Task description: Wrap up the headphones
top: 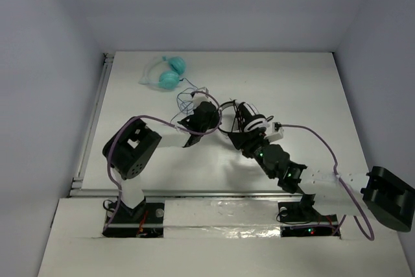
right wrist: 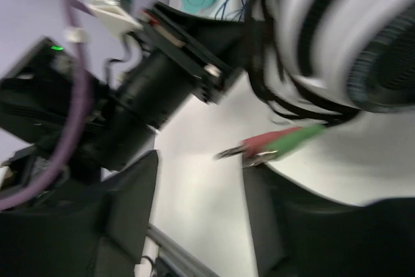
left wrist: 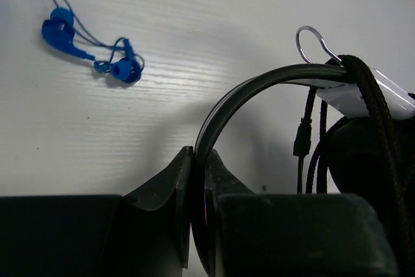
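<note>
Now, mid-wrap, my left gripper [left wrist: 198,160] is clamped on the band of the headphones [left wrist: 259,81] at the middle of the tabletop [left wrist: 194,30], while my right gripper [right wrist: 201,180] stands apart around the loose plug [right wrist: 272,144], which I have just let go of.

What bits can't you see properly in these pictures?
Top view: the black-and-white over-ear headphones are partly covered by the left arm and right arm.
Left wrist view: the left gripper pinches the headband; the earcups run off the right edge.
Right wrist view: blur smears the red and green plugs; whether the open right gripper touches them is unclear.
</note>
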Motion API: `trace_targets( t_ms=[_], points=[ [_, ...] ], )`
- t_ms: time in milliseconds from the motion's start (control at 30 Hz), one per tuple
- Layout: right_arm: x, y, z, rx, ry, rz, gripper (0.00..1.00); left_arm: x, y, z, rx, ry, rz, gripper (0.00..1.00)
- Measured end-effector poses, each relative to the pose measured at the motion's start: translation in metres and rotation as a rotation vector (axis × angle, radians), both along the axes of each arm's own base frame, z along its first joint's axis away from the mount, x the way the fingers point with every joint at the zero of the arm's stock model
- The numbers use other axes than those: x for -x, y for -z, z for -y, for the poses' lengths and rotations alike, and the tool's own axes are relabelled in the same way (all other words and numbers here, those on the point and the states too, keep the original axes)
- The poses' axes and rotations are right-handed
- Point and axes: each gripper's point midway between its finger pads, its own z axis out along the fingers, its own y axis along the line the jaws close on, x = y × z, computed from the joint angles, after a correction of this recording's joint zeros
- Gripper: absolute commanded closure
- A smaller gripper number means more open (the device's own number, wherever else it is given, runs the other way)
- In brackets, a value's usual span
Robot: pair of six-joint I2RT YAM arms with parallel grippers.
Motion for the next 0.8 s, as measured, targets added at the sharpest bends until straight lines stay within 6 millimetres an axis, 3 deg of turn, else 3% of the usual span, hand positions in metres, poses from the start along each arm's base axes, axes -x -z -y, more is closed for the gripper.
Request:
trace_targets(
  t_ms=[167,367,467,500,600,633,700,733,767,800],
  points=[
    [-0.008,-0.007,-0.003,0.012,0.032,-0.004,0.25,-0.001,0.045,-0.001,-0.077,-0.006,-0.074,1.00],
    [-0.010,-0.019,0.008,0.085,0.068,0.016,0.22,-0.017,0.040,0.016,-0.081,0.009,-0.048,1.00],
    [-0.014,-0.052,0.021,0.111,0.116,0.073,0.37,-0.019,0.041,0.018,-0.104,0.016,-0.046,1.00],
    [-0.015,-0.066,0.026,0.115,0.131,0.100,0.59,-0.019,0.042,0.018,-0.111,0.019,-0.047,1.00],
    [-0.013,-0.116,0.048,0.109,0.189,0.186,0.94,-0.021,0.043,0.019,-0.129,0.023,-0.049,0.76],
    [-0.011,-0.132,0.057,0.106,0.209,0.211,0.94,-0.022,0.042,0.020,-0.129,0.024,-0.044,0.60],
    [-0.005,-0.158,0.077,0.106,0.245,0.250,0.92,-0.025,0.037,0.022,-0.127,0.026,-0.025,0.41],
    [-0.002,-0.167,0.086,0.108,0.259,0.266,0.90,-0.026,0.034,0.021,-0.129,0.024,-0.016,0.22],
    [0.002,-0.176,0.095,0.115,0.273,0.279,0.85,-0.026,0.030,0.020,-0.136,0.025,-0.005,0.11],
    [0.006,-0.184,0.105,0.121,0.287,0.292,0.72,-0.027,0.023,0.019,-0.140,0.027,0.008,0.05]
  ],
)
